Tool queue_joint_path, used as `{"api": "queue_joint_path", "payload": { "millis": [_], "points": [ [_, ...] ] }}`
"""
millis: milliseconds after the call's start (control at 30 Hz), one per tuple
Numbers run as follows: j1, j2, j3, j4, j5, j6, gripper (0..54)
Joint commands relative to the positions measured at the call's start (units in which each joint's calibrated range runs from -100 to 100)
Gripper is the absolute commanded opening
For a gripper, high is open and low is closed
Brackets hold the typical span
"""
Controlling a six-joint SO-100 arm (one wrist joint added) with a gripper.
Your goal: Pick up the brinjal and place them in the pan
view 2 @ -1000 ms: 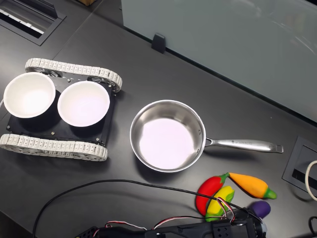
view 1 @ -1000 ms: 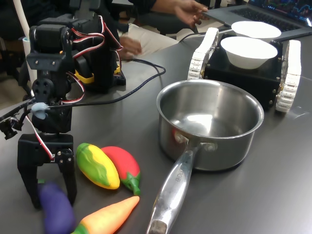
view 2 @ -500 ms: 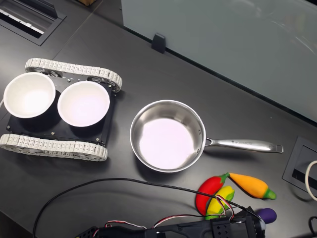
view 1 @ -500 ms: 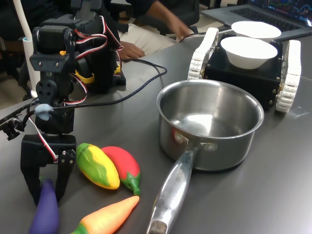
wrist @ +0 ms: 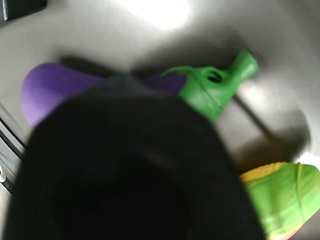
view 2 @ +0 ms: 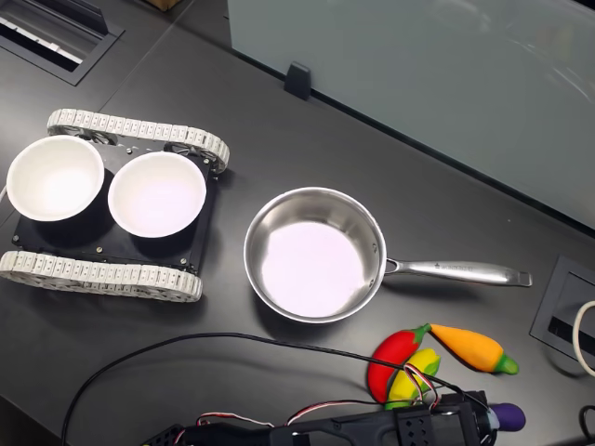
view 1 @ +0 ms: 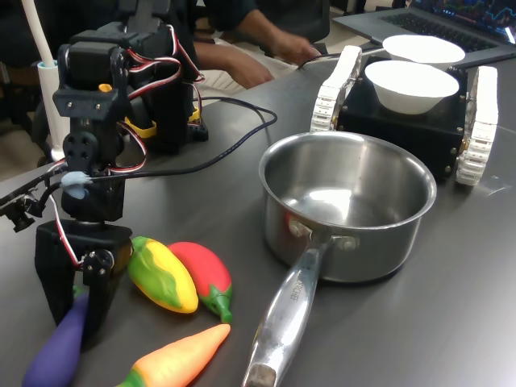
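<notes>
So the pincer [view 1: 74, 318] is down at the desk [view 1: 451, 306] with its two black fingers [view 1: 98, 294] straddling the one brinjal [view 1: 55, 353]. Can't really tell whether they're squeezing it or just sitting around it; the wrist view is mostly blocked by a black blur, with purple body and green cap [wrist: 212, 90] poking out either side. The brinjal lies on the desk, its purple end sticking out below the pincer in the first exterior view.

Count of stuff: one brinjal, one yellow-green corn cob [view 1: 161, 274] just beside the pincer, one red chilli [view 1: 203, 274] touching the corn cob on its far side, and one orange carrot [view 1: 181, 359] near the brinjal. One pan [view 1: 347, 205], empty, well apart from the pincer with its handle [view 1: 286, 322] pointing toward the veggies. Two white bowls [view 2: 58, 178] sit on a tracked black base [view 2: 102, 246] beyond the pan.
</notes>
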Motion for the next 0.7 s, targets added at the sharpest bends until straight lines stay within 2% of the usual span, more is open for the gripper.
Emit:
{"api": "queue_joint_path", "payload": {
  "millis": [0,267,667],
  "points": [
    [-4.49,-4.85,-0.31,-1.11,-5.23,-1.25,0.2],
    [-7.47,-7.22,1.87,-0.77,-9.28,-1.25,0.2],
    [-9.53,-16.75,9.23,0.34,-12.8,-2.34,0.2]
  ]
}}
